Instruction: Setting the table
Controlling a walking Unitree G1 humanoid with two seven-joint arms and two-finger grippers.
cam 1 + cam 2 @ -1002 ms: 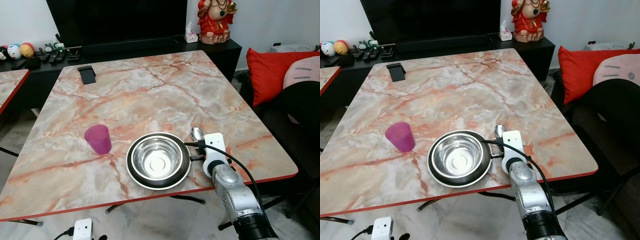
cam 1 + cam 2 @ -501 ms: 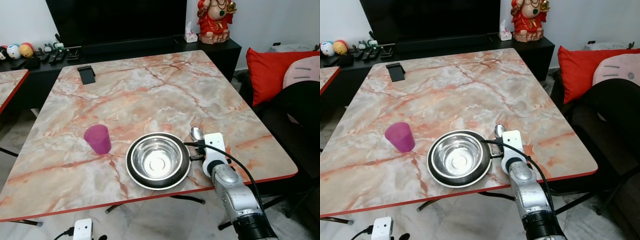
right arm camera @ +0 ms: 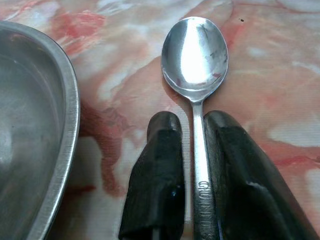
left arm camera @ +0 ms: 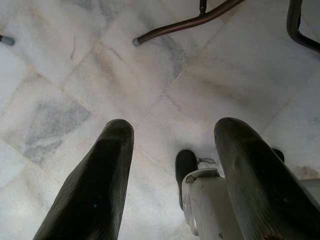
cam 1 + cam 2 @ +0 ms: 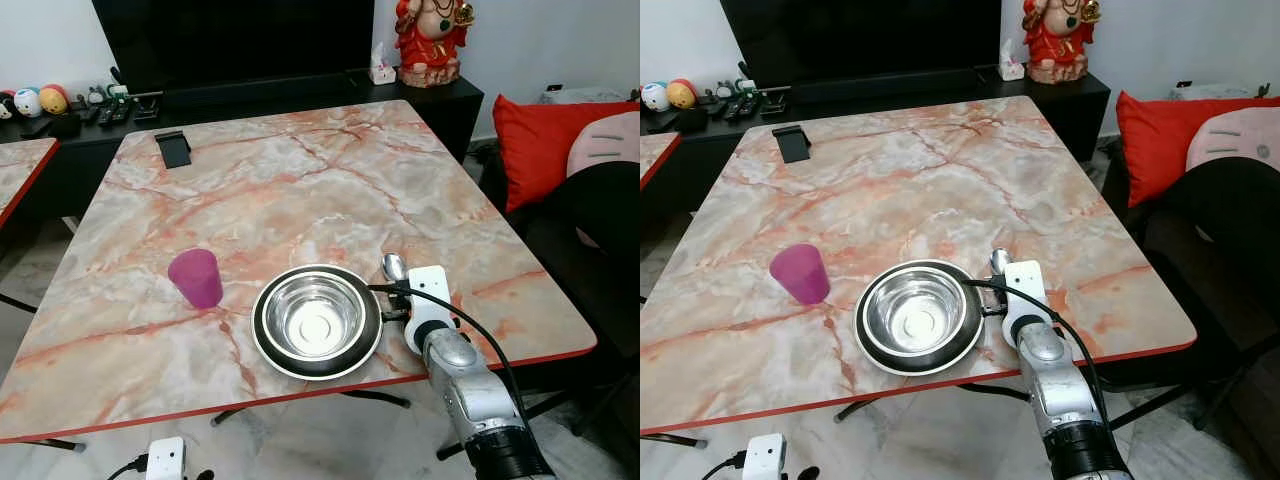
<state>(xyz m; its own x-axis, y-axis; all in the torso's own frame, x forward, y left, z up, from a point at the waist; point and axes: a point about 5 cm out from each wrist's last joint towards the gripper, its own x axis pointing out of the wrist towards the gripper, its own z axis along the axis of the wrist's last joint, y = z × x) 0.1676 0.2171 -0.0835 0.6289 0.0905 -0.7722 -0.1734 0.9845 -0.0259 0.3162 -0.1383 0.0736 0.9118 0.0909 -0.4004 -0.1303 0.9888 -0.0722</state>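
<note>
A steel bowl sits in a dark plate near the front edge of the marble table. Just right of the plate lies a metal spoon, its bowl end pointing away from me. My right gripper is low over the table, open around the spoon's handle, one black finger on each side. A purple cup stands upright to the left of the plate. My left gripper hangs open over the marble floor, holding nothing.
A black phone stand sits at the table's far left. Behind the table are a dark TV cabinet and a red statue. A red cushion and dark seat lie to the right. A second table's corner is at left.
</note>
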